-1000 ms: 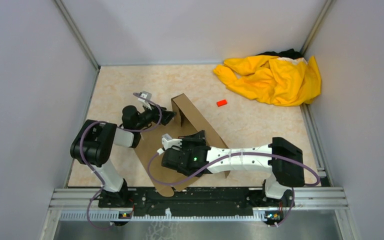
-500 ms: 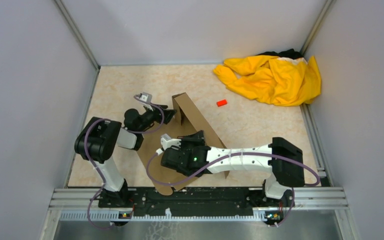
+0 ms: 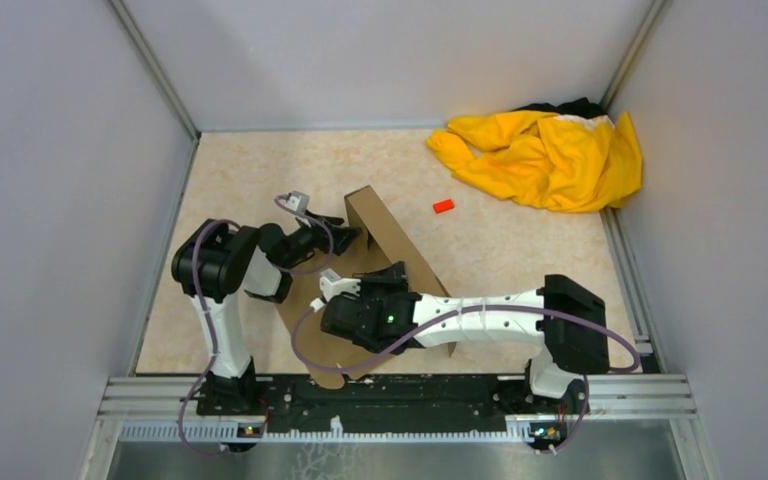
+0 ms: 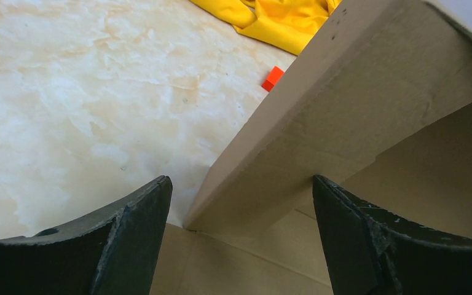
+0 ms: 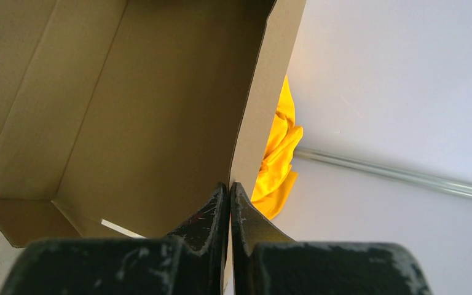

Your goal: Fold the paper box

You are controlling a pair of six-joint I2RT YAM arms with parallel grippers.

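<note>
Two hands at the paper box [image 4: 375,92]: left hand [image 4: 239,184] spread astride its raised wall, right hand [image 5: 229,184] pressed together alongside.

paper box [image 3: 392,243] centre, garment [image 3: 545,160] far right corner, block [image 3: 443,206] between them

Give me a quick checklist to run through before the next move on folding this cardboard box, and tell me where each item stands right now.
1. Right gripper pinching the box: ok, shut on the edge of the raised wall.
2. Left gripper ready to grasp: ok, open, with one finger on each side of the raised wall's end.
3. Wall raised: ok, it stands up from the base.
4. Red block out of the way: ok, it lies apart from the box.
5. Yellow cloth out of the way: ok, it is in the far right corner.
6. Base lying flat: cannot tell, the right arm covers much of it.
</note>
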